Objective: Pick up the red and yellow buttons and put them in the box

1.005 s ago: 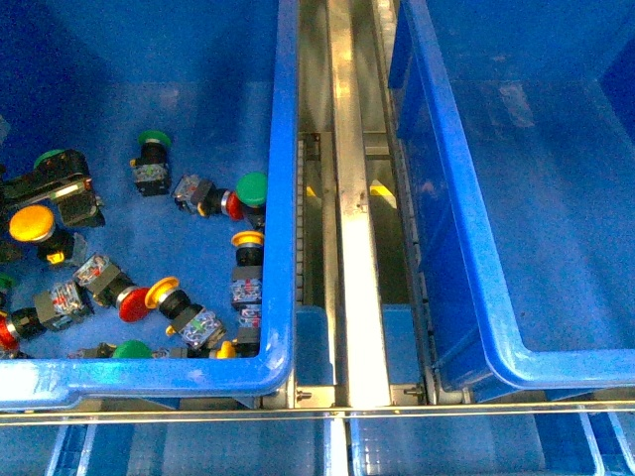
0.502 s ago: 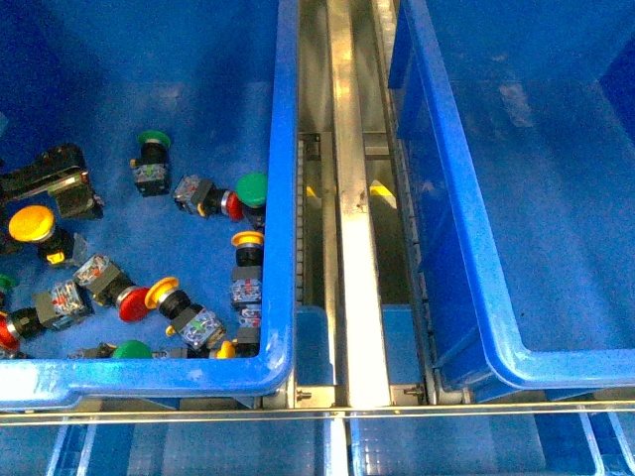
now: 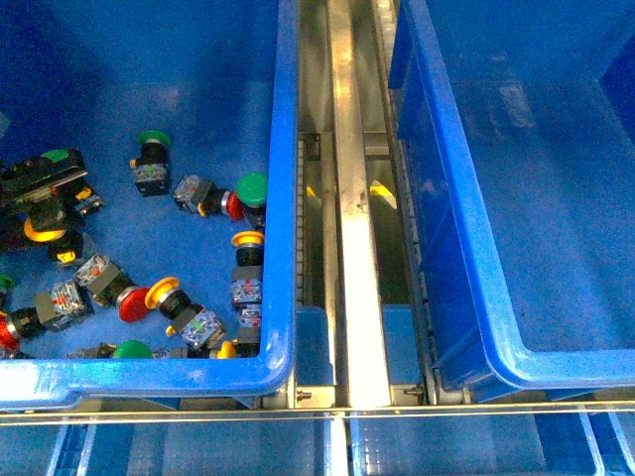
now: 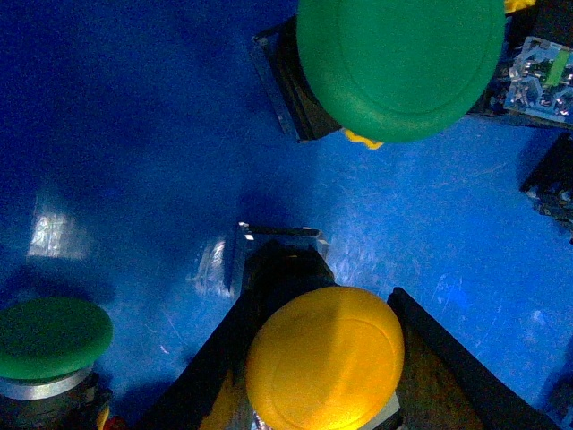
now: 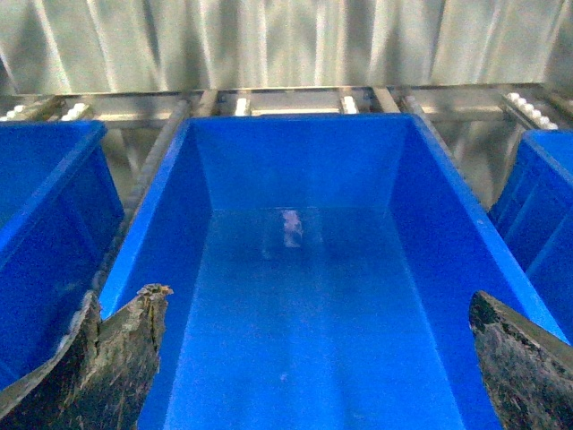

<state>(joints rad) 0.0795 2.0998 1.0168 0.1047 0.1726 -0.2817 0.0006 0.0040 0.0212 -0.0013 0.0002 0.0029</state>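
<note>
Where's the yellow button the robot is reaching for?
Front view: the yellow button sits far left in the left crate, under the left gripper. The left wrist view shows it between the jaws, near a green button.

Buttons (image 3: 132, 302) in crate (image 3: 287, 198) left of box (image 3: 468, 248)

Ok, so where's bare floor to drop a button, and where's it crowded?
The right crate is bare throughout. In the left crate, floor beyond the green button is bare; nearer, buttons crowd it, with the left gripper around a yellow button.
</note>
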